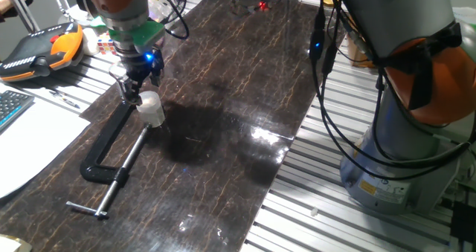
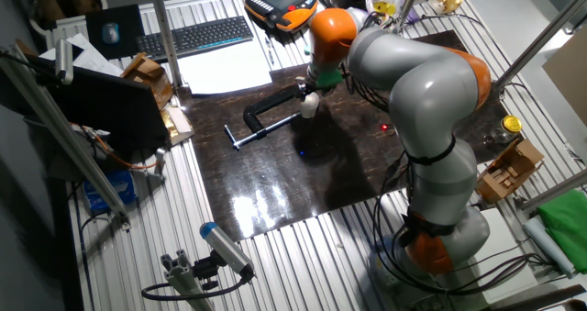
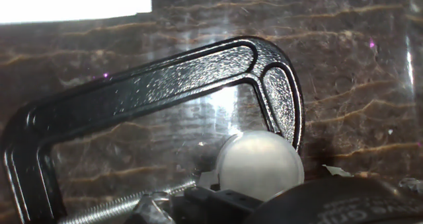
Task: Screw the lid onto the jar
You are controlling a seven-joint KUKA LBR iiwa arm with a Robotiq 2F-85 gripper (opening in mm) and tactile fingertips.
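— On the dark surface [image 1: 223,133], in one fixed view, where do you stand?

— My pincer [image 1: 134,91] hangs low over the jar [image 1: 152,108], which sits upright inside the mouth of the clamp [image 1: 111,152], next to its screw. I judge the clamp is there to stop the jar from turning while I twist.

— Is the lid on?

— A whitish top shows on the jar, but I cannot tell lid from jar here, nor whether it is threaded.

— And the other fixed view?

— My arm hides part of it. The pincer [image 2: 310,88] is right above the jar [image 2: 309,105], at the clamp's [image 2: 271,118] open end. How wide the fingers stand, I cannot tell.

— The hand view?

— Looking down along the fingers, the round pale lid [image 3: 259,164] fills the lower middle, just inside the clamp's [image 3: 152,85] curved frame. My fingers are mostly out of shot, so the grip is unclear. I'd say a centred descent matters most, since a tilted lid would cross-thread.
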